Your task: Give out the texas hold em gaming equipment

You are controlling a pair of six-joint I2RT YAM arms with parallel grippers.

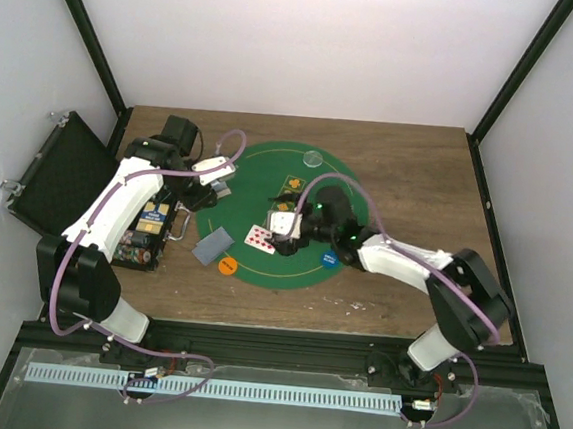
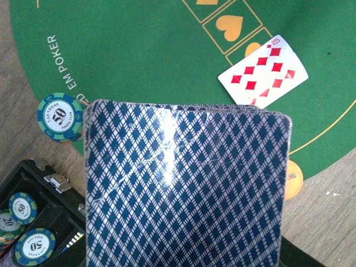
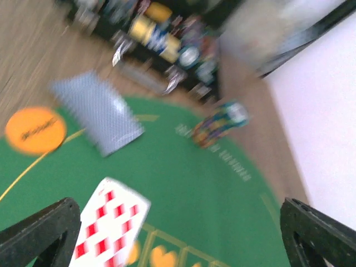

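My left gripper (image 1: 205,202) hangs over the left edge of the mat. A deck of blue-backed cards (image 2: 186,189) fills the left wrist view close to the camera and hides the fingers, so it seems held; it also shows in the top view (image 1: 213,245). A face-up ten of diamonds (image 1: 259,236) lies on the green mat (image 1: 270,173). My right gripper (image 1: 287,235) hovers just right of that card (image 3: 108,228), jaws wide open and empty. The orange disc (image 1: 227,266) sits at the mat's near-left rim, the blue disc (image 1: 330,260) at the near right and the clear disc (image 1: 313,159) at the far rim.
An open black case (image 1: 64,180) stands at the left, its tray of poker chips (image 1: 150,228) beside the mat. A small stack of chips (image 2: 60,117) sits at the mat's left edge. The right wrist view is motion-blurred.
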